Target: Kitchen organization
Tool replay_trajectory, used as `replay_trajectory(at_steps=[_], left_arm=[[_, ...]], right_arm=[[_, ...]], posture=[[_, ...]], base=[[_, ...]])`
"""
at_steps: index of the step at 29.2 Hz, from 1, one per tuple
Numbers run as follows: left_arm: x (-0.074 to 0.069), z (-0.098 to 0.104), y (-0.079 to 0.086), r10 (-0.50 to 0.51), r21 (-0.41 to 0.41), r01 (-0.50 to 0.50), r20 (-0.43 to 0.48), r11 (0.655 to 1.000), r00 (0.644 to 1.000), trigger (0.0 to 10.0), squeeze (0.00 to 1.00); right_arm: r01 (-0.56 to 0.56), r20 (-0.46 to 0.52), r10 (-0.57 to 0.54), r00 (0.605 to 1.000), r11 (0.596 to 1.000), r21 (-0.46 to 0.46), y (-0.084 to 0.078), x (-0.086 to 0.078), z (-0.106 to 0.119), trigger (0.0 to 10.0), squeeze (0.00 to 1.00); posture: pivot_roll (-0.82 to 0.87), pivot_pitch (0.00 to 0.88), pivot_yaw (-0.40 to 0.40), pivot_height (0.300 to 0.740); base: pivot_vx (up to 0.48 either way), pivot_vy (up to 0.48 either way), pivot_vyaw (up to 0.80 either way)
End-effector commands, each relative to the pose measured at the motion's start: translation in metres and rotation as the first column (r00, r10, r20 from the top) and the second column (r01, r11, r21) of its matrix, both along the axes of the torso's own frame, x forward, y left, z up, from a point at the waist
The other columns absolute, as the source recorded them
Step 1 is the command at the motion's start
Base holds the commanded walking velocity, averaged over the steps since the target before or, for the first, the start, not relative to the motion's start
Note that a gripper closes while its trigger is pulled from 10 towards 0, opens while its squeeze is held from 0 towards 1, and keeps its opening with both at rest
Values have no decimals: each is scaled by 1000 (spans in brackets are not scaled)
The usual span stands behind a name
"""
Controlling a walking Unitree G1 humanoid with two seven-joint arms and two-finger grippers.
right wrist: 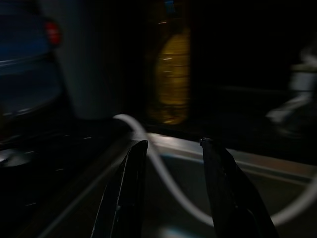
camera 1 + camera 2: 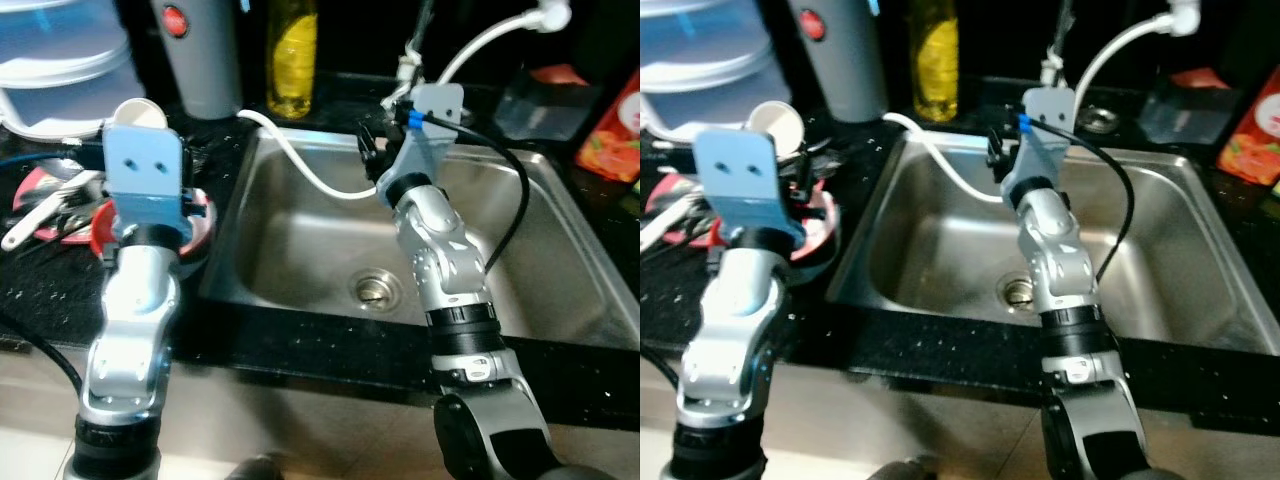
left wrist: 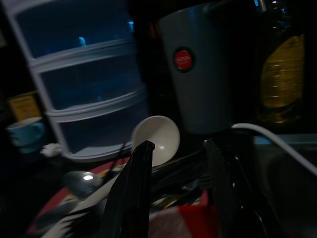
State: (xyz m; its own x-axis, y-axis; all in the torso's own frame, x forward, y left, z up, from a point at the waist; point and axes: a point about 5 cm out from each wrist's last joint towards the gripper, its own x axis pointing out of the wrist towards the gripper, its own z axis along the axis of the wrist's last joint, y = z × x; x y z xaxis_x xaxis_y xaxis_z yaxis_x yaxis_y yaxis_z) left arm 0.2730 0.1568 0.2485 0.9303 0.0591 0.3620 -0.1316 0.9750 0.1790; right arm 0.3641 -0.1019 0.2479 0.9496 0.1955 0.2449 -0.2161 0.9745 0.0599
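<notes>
Black speckled counter around a steel sink; drain at the basin's centre. A white hose runs from the counter's back edge over the sink rim and curves down into the basin; the same hose arcs back up toward the tap at the rear.

Behind the sink: grey canister with a red round badge, and just beside it a bottle of yellow liquid. Far back on the robot's left, white stacked drawers with bluish fronts. A red packet lies on the counter to the right of the sink.

Left of the sink, a red-rimmed plate holds loose utensils. White ladle, bowl up, lies among them, and a metal spoon rests nearby.

Left gripper hangs over the plate, 2 fingers spread apart, nothing between them; the ladle bowl sits just beyond the fingertips.

Right gripper is held above the sink's back-left corner, fingers likewise parted and holding nothing. The hose passes beyond its fingertips; whether it touches them, cannot tell. Bottle and canister stand straight ahead of it.
</notes>
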Motion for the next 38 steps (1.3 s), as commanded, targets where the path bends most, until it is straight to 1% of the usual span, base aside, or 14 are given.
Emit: replay_trajectory(at_steps=[1,10,12,16,20,26,31,38], left_arm=[[0,-3,-1,5,1,-5,-12,1000,1000,10000,0],[1,-3,-1,11,1,-11,-16,1000,1000,10000,0],[2,-1,-1,17,-2,-17,-12,1000,1000,10000,0],[3,1,-2,15,-7,-15,-8,1000,1000,10000,0],[8,5,-7,2,-17,-2,-1,1000,1000,10000,0],[10,7,-10,-9,-17,9,0,1000,1000,10000,0],[12,7,-13,-24,-18,23,-4,1000,1000,10000,0],[15,8,-15,-32,-17,32,-4,999,999,10000,0]], right_arm=[[10,-6,-10,1000,1000,-4,-3,1,-3,10000,0],[25,-16,-25,1000,1000,1,-5,2,-4,10000,0],[52,-37,-51,998,998,31,-10,4,-5,10000,0],[60,-44,-58,997,997,55,-12,5,-4,10000,0],[67,-49,-63,997,994,90,-14,6,-3,10000,0],[70,-55,-65,996,993,94,-13,6,-3,10000,0],[74,-57,-68,996,991,109,-14,6,-3,10000,0],[62,-42,-59,997,993,98,-12,5,-2,10000,0]], posture=[[172,0,-22,740],[172,0,-22,740],[173,0,-23,740],[171,0,-24,740],[168,0,-21,740],[168,0,-21,740],[161,0,-13,740],[160,0,-12,740]], base=[[0,0,800],[0,0,800],[0,0,0],[0,0,0],[0,0,0],[0,0,0],[0,0,-725],[0,0,0]])
